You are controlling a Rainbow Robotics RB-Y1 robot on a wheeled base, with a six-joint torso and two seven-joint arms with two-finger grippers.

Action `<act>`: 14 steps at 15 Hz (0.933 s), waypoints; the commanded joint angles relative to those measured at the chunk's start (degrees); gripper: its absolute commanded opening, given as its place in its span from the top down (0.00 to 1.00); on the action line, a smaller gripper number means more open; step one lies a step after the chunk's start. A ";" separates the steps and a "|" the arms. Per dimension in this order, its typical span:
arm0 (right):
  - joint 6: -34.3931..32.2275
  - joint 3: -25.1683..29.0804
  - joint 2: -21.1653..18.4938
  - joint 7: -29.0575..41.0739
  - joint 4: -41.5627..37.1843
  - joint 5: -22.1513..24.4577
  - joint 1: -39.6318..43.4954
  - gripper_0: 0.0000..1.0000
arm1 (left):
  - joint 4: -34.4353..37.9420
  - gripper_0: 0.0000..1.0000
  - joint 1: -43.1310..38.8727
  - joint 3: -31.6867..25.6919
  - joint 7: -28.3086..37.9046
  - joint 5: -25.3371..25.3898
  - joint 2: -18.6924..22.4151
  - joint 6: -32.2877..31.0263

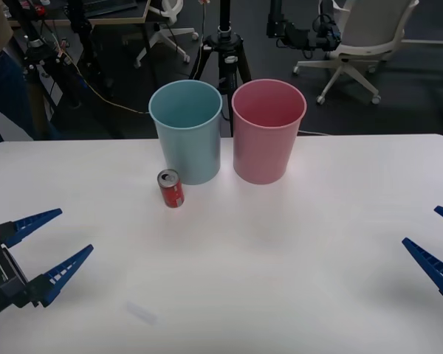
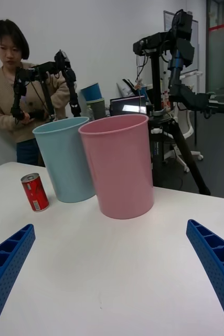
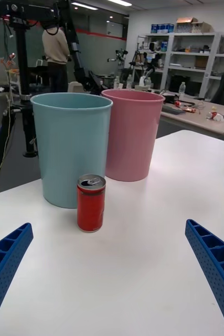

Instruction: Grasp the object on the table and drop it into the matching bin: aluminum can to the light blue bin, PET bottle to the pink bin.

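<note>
the aluminum can (image 1: 171,189) stands upright on the worktop (image 1: 280,251), just in front of the light blue bin (image 1: 186,131), which sits beside the pink bin (image 1: 268,130) near the far edge. the left claw (image 1: 53,242) is open near the left edge; the right claw (image 1: 433,237), open, is partly cut off at the right edge.

Right gripper (image 1: 437,240) cut by front view edge; we see only two blue finger tips. Left gripper (image 1: 57,242) body partly cut at picture corner. Table (image 1: 280,243) near edge out of picture. Can (image 1: 171,189) label too small, we cannot read it. Bottoms inside blue bin (image 1: 186,131) and pink bin (image 1: 268,130) hidden by own walls.
</note>
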State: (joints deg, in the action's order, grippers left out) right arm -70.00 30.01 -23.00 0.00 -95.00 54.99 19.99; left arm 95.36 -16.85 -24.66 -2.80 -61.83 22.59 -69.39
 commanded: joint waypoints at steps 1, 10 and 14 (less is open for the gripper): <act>0.00 -0.01 0.00 0.00 0.00 0.01 0.01 0.00 | -2.72 0.00 1.11 2.16 -5.02 0.40 0.00 1.36; 0.00 -0.01 0.00 0.00 0.00 0.01 0.01 0.00 | -12.22 0.00 6.83 12.18 -13.37 1.63 -0.09 12.96; 0.00 -0.01 0.00 0.00 0.00 0.01 0.01 0.00 | -17.84 0.00 11.49 17.01 -14.95 2.42 0.00 15.42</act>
State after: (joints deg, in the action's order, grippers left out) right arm -70.00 30.00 -23.00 0.00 -95.00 54.99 20.00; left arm 79.46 -6.87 -8.36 -17.34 -59.51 22.57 -53.94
